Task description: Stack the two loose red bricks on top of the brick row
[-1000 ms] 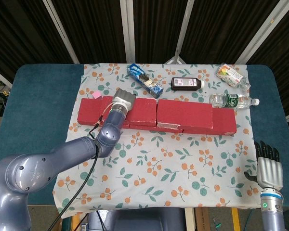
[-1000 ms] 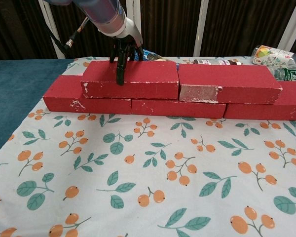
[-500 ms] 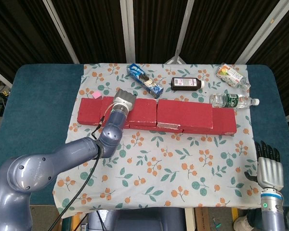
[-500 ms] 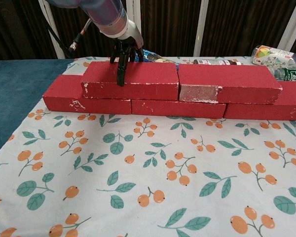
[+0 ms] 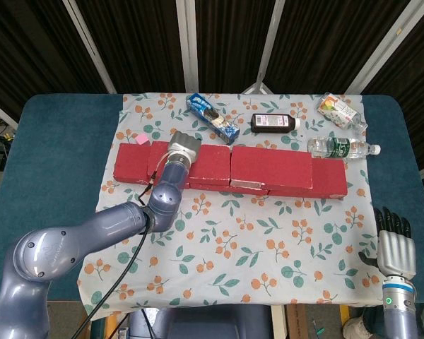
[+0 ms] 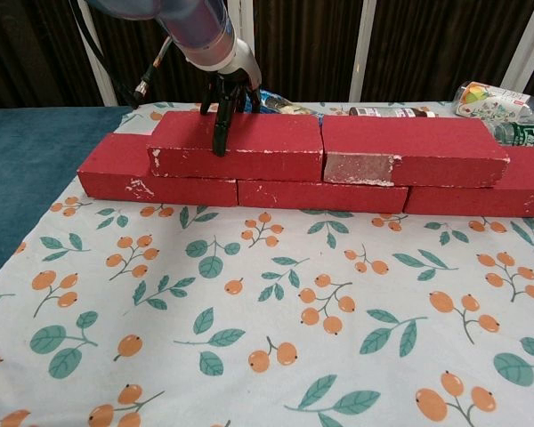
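A row of red bricks lies across the flowered cloth. Two more red bricks sit end to end on top of it, the left one and the right one. My left hand comes down over the left top brick and grips it, with one finger on the front face and the others behind. In the head view only that hand's back and wrist show. My right hand hangs open by the table's near right corner, holding nothing.
Behind the bricks lie a blue cookie box, a dark bottle, a water bottle and a snack carton. A small pink piece sits by the row's left end. Flowered cloth fills the front.
My left forearm and hand have shifted slightly to the right over the left top brick, which edged right with them. The right hand has not moved.
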You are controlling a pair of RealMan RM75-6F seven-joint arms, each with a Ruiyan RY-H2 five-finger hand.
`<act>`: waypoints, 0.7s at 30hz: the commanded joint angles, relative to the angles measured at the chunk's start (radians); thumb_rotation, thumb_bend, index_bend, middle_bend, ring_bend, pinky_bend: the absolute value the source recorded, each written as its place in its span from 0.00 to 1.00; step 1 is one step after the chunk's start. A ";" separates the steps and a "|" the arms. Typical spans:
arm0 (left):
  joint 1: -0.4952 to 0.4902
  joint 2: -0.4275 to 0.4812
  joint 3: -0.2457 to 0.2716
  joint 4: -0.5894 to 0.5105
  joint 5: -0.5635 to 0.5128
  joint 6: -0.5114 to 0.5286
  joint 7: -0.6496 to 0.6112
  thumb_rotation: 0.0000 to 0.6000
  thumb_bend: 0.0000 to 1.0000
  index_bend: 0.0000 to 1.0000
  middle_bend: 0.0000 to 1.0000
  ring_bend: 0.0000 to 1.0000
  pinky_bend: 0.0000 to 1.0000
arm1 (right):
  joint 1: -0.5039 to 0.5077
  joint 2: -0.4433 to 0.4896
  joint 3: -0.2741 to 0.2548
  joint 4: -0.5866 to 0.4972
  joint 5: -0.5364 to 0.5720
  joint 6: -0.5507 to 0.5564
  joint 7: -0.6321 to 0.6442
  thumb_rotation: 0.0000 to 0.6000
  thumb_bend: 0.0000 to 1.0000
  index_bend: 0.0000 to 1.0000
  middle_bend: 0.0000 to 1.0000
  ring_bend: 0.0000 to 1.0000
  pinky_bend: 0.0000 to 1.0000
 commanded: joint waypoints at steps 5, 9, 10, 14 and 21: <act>0.011 -0.001 -0.033 -0.008 0.011 0.023 0.023 1.00 0.07 0.22 0.27 0.16 0.24 | 0.001 0.000 -0.001 -0.001 0.001 -0.001 0.000 1.00 0.20 0.00 0.00 0.00 0.00; 0.018 -0.005 -0.049 -0.008 0.016 0.040 0.039 1.00 0.07 0.21 0.26 0.16 0.24 | 0.000 0.001 0.000 -0.001 0.002 0.000 0.000 1.00 0.20 0.00 0.00 0.00 0.00; 0.020 -0.006 -0.053 -0.006 0.018 0.042 0.042 1.00 0.07 0.21 0.26 0.15 0.24 | 0.000 0.001 0.000 -0.001 0.003 0.000 0.000 1.00 0.20 0.00 0.00 0.00 0.00; 0.028 -0.010 -0.071 -0.004 0.021 0.051 0.057 1.00 0.07 0.20 0.25 0.14 0.24 | 0.001 0.000 0.000 -0.001 0.004 0.000 -0.001 1.00 0.20 0.00 0.00 0.00 0.00; 0.040 -0.018 -0.097 0.004 0.029 0.066 0.079 1.00 0.06 0.15 0.19 0.11 0.23 | 0.001 0.000 -0.001 0.000 0.006 -0.001 -0.001 1.00 0.20 0.00 0.00 0.00 0.00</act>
